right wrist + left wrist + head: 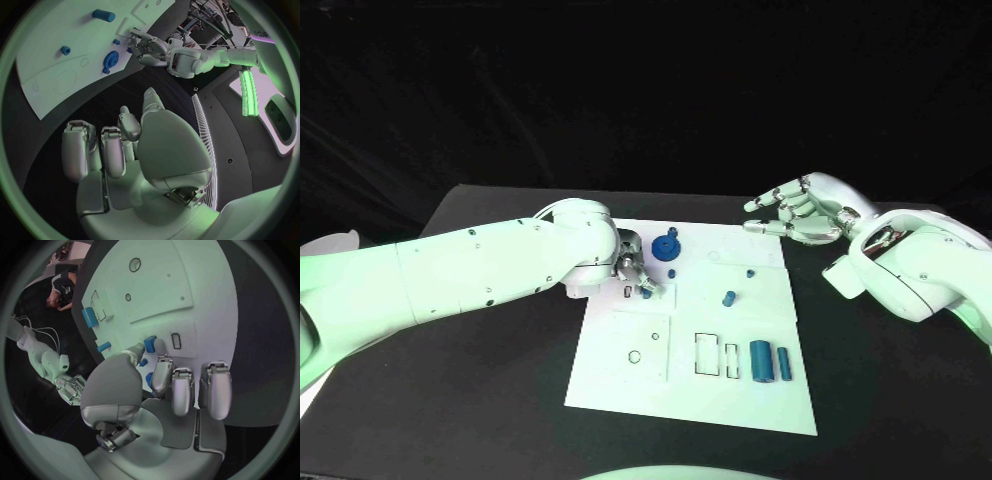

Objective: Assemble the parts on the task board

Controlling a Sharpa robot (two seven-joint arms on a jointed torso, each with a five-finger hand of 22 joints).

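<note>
Left robot hand (630, 272) apparently pinching small blue part (150, 343) at task board (762, 400), right robot hand (798, 212) curled, nothing held

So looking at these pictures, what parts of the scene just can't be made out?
- Head view: the left hand has its fingertips down at a small blue part on the task board; the fingers cover the contact, so a grip cannot be confirmed.
- Left wrist view: the thumb tip meets a blue part, but the contact is too small to judge.
- Right wrist view: the right hand blocks the table beneath it.
</note>
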